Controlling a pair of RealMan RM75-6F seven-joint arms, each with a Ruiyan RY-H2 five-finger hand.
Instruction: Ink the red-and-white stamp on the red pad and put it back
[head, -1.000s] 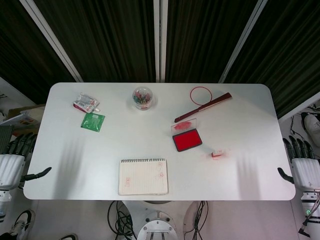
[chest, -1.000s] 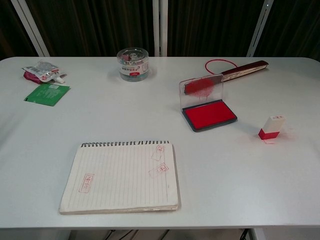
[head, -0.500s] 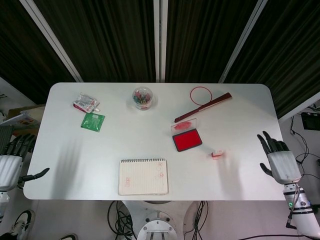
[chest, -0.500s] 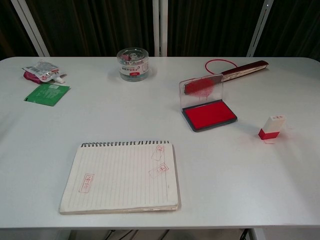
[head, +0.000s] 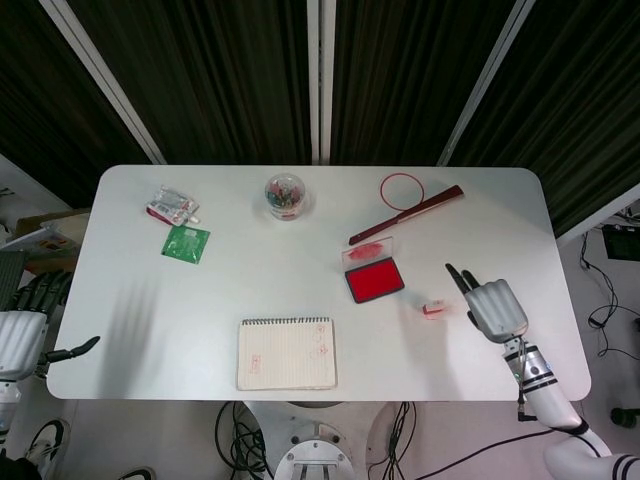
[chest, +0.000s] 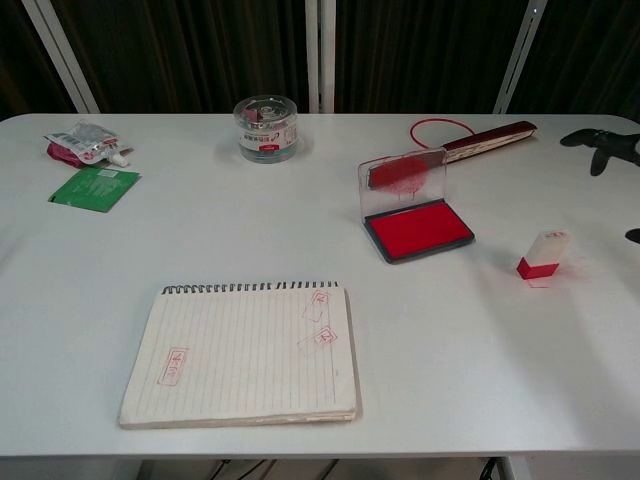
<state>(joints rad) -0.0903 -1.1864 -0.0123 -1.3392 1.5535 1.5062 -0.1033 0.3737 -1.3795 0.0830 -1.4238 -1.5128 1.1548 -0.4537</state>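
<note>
Right hand (head: 494, 308) empty, fingers apart, near stamp (head: 434, 307) | stamp stands alone beside open red pad (head: 374, 280) | tip: come down straight, pinch the white top gently, don't tip it

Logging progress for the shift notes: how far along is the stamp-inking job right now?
Barely begun. Done: the red pad sits with its lid open. In hand: the right hand hovers open beside the red-and-white stamp, not touching it; the left hand waits off the table's edge. Left: gripping the stamp, inking it, putting it back.
</note>
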